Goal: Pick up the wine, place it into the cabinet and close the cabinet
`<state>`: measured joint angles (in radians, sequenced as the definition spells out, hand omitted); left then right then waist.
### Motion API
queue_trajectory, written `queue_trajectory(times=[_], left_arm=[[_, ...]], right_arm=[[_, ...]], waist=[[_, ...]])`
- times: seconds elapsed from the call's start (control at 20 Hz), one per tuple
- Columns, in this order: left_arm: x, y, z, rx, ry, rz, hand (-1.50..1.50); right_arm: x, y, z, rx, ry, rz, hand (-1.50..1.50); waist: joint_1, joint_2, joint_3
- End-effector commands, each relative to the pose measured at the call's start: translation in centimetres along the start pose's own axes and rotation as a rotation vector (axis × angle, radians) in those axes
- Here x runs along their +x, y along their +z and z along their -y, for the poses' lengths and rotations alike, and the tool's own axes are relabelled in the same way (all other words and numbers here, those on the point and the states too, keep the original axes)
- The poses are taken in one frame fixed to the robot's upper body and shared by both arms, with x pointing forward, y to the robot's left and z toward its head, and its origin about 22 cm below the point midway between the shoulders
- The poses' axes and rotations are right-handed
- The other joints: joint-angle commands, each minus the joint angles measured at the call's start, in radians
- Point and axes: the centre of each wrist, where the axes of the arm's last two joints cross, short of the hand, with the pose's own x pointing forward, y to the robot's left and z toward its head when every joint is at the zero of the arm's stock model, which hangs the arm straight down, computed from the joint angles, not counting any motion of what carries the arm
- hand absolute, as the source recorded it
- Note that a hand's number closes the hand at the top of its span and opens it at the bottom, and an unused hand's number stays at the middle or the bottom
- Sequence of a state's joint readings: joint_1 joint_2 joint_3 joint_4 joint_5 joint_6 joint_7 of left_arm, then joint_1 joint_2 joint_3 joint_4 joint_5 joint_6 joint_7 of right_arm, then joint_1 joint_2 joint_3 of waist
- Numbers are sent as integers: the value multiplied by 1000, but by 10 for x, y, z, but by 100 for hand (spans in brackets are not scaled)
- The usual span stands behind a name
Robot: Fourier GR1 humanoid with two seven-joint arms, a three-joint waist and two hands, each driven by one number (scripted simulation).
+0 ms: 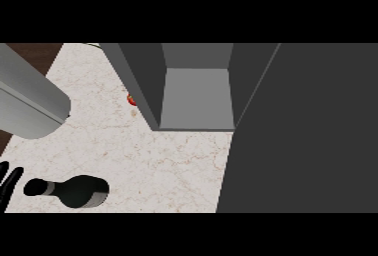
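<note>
**me:** Eyeing the wine (70,190), standing upright at the counter's (148,155) near-left. My left hand (10,181) sits just beside it, fingers straight, holding nothing.

**other:** Anything blocking?

**me:** Cabinet (196,100) is open with 1 door (303,130) swung out to the right. Something red (132,99) peeks beside its left wall. My right hand isn't showing.

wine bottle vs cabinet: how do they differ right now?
The wine bottle is black and rounded; the cabinet is grey and boxy. The wine bottle stands upright near the counter's front left, far smaller than the cabinet, which stands at the back with its door swung open. Both rest on the counter, and neither is held.
</note>
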<state>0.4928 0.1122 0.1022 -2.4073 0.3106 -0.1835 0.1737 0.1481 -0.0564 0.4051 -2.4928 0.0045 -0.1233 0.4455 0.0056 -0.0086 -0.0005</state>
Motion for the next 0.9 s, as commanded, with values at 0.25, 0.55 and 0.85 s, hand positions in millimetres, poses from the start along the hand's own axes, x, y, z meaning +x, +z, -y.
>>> queue_trajectory(times=[0.25, 0.55, 0.85], left_arm=[[31, 8, 2, -14, 12, 114, -150], [5, -2, -9, 32, 8, 95, -150], [-11, -7, -26, 42, 4, 55, -150]], right_arm=[[40, 22, -9, -24, 26, 59, -150], [44, 18, -11, -34, 41, 76, -150], [51, 26, -13, -20, 22, 57, -150]], waist=[[-5, -2, -2], [-8, 1, -2], [-13, 2, -2]])
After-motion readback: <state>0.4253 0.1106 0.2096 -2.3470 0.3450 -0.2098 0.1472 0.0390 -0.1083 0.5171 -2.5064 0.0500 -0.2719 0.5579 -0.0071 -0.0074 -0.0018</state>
